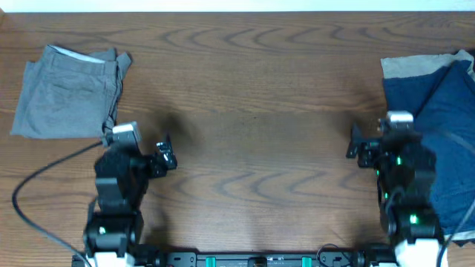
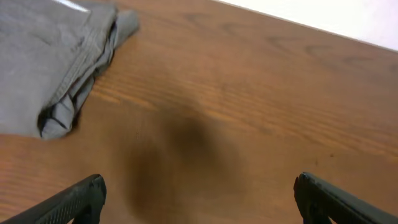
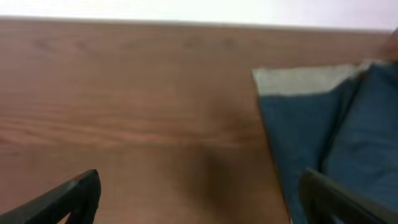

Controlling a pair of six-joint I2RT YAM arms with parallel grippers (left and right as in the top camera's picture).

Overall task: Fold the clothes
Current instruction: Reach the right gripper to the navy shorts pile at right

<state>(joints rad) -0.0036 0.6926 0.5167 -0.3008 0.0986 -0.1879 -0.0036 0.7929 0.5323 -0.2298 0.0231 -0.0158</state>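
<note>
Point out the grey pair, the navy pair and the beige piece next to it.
grey pair (image 1: 63, 96): overhead view, middle of the folded cloth.
navy pair (image 1: 454, 111): overhead view, flat middle area.
beige piece (image 1: 407, 67): overhead view, exposed strip at the navy pair's far edge.

Tabletop (image 1: 252, 89): brown wood, clear grain, smooth, faint sheen.
Grey pair (image 1: 63, 93), ahead-left of left tool (image 1: 168, 153): soft woven cloth, matt, stitched seams.
Navy pair (image 1: 445, 111), right of right tool (image 1: 352, 143): soft matt cloth.
Beige cloth (image 1: 404, 68), ahead-right of right tool: plain matt cloth.
Tool fingers (image 2: 81, 200): black, matt, plastic-looking.
</note>
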